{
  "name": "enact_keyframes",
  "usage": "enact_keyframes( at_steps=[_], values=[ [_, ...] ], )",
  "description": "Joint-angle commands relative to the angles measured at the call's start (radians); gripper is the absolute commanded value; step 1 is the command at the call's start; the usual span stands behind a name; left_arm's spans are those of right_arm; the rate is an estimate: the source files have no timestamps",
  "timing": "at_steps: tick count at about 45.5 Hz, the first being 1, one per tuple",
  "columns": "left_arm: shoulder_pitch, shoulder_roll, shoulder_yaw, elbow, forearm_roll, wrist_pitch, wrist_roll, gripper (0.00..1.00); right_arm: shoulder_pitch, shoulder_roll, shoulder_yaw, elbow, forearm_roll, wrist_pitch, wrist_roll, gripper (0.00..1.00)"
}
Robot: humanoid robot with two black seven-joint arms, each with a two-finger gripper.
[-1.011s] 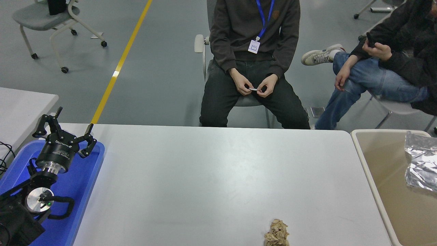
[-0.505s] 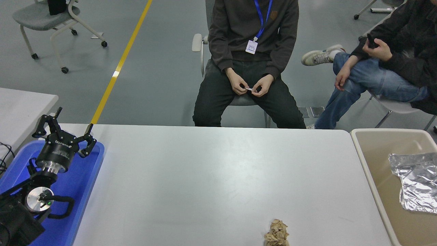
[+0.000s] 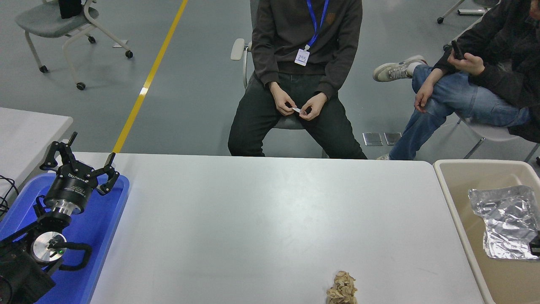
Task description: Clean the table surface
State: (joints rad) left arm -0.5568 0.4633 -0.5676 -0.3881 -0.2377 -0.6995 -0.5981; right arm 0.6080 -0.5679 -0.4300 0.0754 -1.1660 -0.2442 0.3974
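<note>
While the left claw (image 3: 80,162) is parked over the blue tray (image 3: 112,219) at the counter's left edge, with its fingers spread apart and nothing between them, the work is on the other side. The counter (image 3: 253,219) fills the middle of the view, and only one piece of rubbish lies on it: a crumpled brown paper wad (image 3: 342,288) near the front edge, a little right of the middle. At the right, just beside the counter's end, stands a beige bin (image 3: 449,185), and a crumpled sheet of foil (image 3: 504,219) is over or inside it. At the right edge of the view, touching the lower corner of the foil, a small dark part (image 3: 535,245) shows. It may belong to the right arm, but too little of it is seen, so I cannot tell how that claw stands or whether it holds the foil.

My judgement is that the step in hand is to put the foil into the bin, and that the task is partly done. The next move would be to reach for the paper wad. It looks light and soft, so the claw should come from above, close gently around it, and carry it right, over the bin's rim. Two people sit behind the far side, away from the counter.
</note>
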Motion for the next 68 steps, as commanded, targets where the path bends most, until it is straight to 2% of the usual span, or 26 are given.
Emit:
enact_keyframes(
  at_steps=[1, 33, 35, 37, 40, 42, 47, 49, 60, 68],
  values=[
    [0.000, 0.000, 0.000, 0.000, 0.000, 0.000, 0.000, 1.00, -0.001, 0.026, -0.004, -0.036, -0.001, 0.003, -0.006, 0.00],
    [0.000, 0.000, 0.000, 0.000, 0.000, 0.000, 0.000, 1.00, 0.002, 0.040, -0.010, -0.040, 0.006, 0.003, -0.009, 0.00],
    [0.000, 0.000, 0.000, 0.000, 0.001, 0.000, 0.000, 1.00, 0.002, 0.040, -0.007, -0.040, 0.008, 0.003, -0.009, 0.19],
    [0.000, 0.000, -0.002, 0.000, 0.001, 0.000, 0.000, 1.00, 0.002, 0.040, -0.006, -0.042, 0.008, 0.003, -0.009, 0.31],
    [0.000, 0.000, 0.000, 0.000, 0.001, 0.000, 0.000, 1.00, 0.006, 0.042, -0.001, -0.055, 0.008, 0.002, -0.009, 0.61],
    [0.000, 0.000, 0.000, 0.000, 0.000, 0.000, 0.000, 1.00, 0.006, 0.042, 0.002, -0.065, 0.008, 0.002, -0.009, 0.64],
    [-0.002, 0.000, 0.000, 0.000, 0.000, 0.000, 0.000, 1.00, 0.006, 0.042, 0.008, -0.066, 0.014, 0.002, -0.009, 0.83],
    [-0.002, 0.000, 0.000, 0.000, 0.000, 0.000, 0.000, 1.00, 0.006, 0.040, 0.007, -0.066, 0.031, 0.002, -0.009, 1.00],
    [-0.002, 0.000, 0.000, 0.000, 0.000, 0.000, 0.000, 1.00, 0.004, 0.036, 0.008, -0.068, 0.138, 0.002, -0.011, 1.00],
    [0.000, 0.000, 0.000, 0.000, 0.000, 0.000, 0.000, 1.00, 0.022, 0.026, 0.036, -0.051, 0.276, 0.002, -0.012, 1.00]
  ],
)
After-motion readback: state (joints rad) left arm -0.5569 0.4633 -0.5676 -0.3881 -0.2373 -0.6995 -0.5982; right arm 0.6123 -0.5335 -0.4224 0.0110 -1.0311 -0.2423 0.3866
